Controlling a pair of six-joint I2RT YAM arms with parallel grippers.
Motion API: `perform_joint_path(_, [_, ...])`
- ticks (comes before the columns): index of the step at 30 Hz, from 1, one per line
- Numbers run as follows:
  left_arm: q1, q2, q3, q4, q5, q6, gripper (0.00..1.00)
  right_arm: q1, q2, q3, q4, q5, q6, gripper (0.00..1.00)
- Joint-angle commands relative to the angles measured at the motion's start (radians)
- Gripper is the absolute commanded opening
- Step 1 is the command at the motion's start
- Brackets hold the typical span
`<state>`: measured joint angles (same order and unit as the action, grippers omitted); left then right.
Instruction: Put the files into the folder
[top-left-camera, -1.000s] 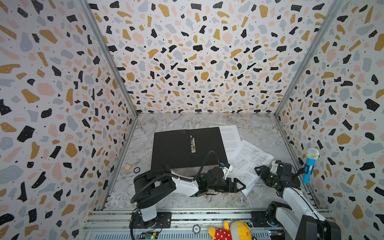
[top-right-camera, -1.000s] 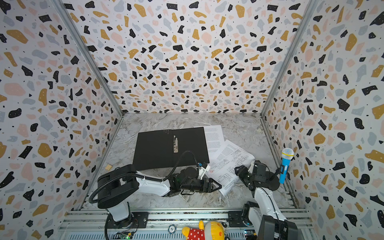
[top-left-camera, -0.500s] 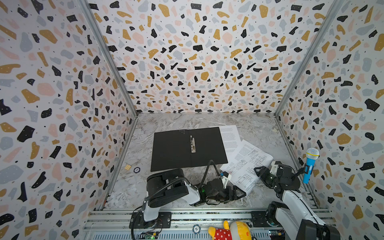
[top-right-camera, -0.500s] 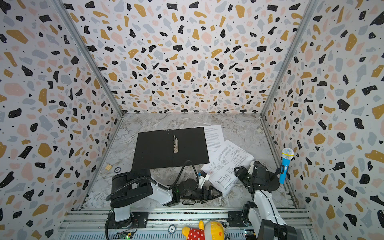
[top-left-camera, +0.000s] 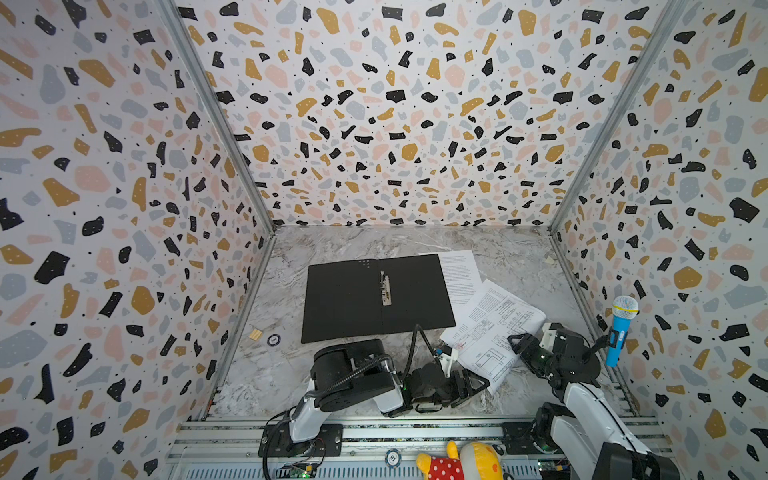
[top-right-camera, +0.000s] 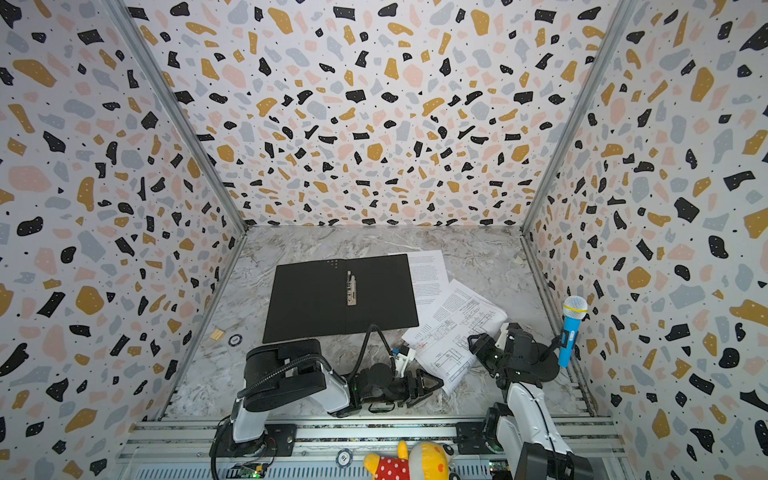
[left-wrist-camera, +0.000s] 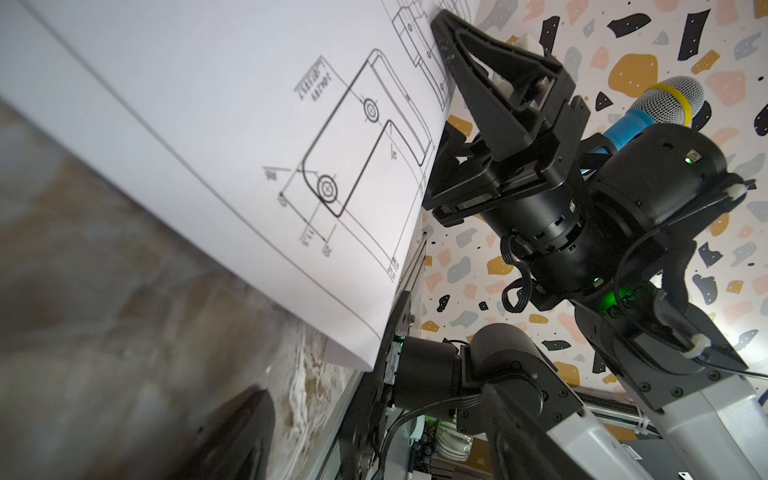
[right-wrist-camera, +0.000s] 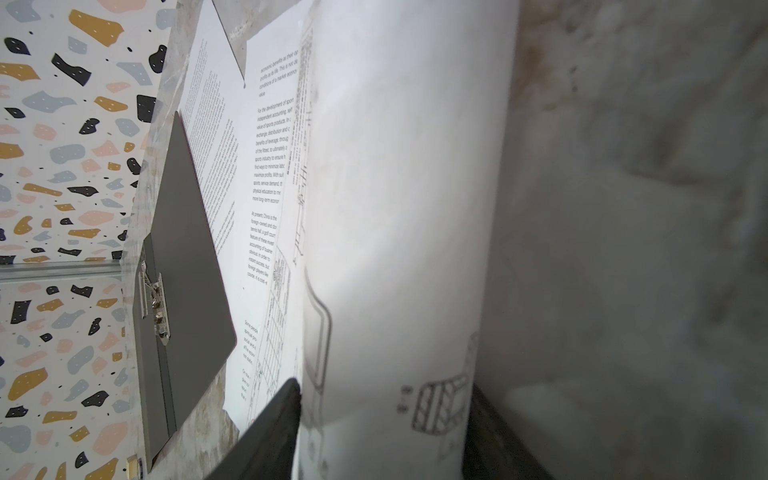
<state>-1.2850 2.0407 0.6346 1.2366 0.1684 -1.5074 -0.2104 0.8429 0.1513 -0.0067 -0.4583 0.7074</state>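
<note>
The folder (top-left-camera: 374, 299) (top-right-camera: 340, 299) lies open and flat in mid-table, black inside up, with its metal clip (top-left-camera: 385, 286) on the spine. The files lie to its right. A text sheet (top-left-camera: 461, 274) is partly under the folder's edge, and the drawing sheet (top-left-camera: 494, 328) (left-wrist-camera: 208, 104) lies on top, nearer the front. My left gripper (top-left-camera: 484, 384) is low at that sheet's near corner and open; two blurred fingers show. My right gripper (top-left-camera: 515, 343) (right-wrist-camera: 384, 386) is open, with the sheet's lifted, curled right edge between its fingers.
A blue toy microphone (top-left-camera: 621, 328) leans on the right wall behind my right arm. A small wooden block (top-left-camera: 255, 333) and a poker chip (top-left-camera: 273, 340) lie near the left wall. A plush toy (top-left-camera: 457, 463) sits on the front rail. Patterned walls close three sides.
My left arm has swung toward the front, bringing its gripper down to the near corner of the drawing sheet with the jaws narrowing a little. The right gripper has stayed put.
</note>
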Motion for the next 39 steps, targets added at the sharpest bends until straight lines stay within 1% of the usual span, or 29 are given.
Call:
perform_joint_path(1, [-0.004,0.021,0.035,0.093,-0.035,-0.013,0.77,-0.001,0.000,-0.028,-0.053,-0.003,-0.002,0.60])
perform_joint_path(10, [-0.003,0.074,0.100,0.146,-0.044,-0.029,0.70,-0.003,-0.010,-0.041,-0.052,-0.003,-0.002,0.60])
perform_joint_path(19, [-0.004,0.075,0.099,0.160,-0.058,-0.038,0.58,-0.002,-0.021,-0.045,-0.057,-0.001,0.000,0.61])
perform_joint_path(25, [-0.008,0.086,0.094,0.200,-0.078,-0.072,0.52,-0.003,-0.029,-0.045,-0.063,0.003,0.004,0.61])
perform_joint_path(30, [-0.016,0.115,0.089,0.267,-0.093,-0.121,0.48,-0.003,-0.040,-0.043,-0.070,0.003,0.006,0.61])
perform_joint_path(33, [-0.019,0.132,0.089,0.302,-0.104,-0.144,0.44,-0.003,-0.047,-0.043,-0.077,0.003,0.007,0.61])
perform_joint_path(39, [-0.023,0.132,0.077,0.311,-0.126,-0.155,0.38,-0.004,-0.068,-0.036,-0.094,0.007,0.009,0.61])
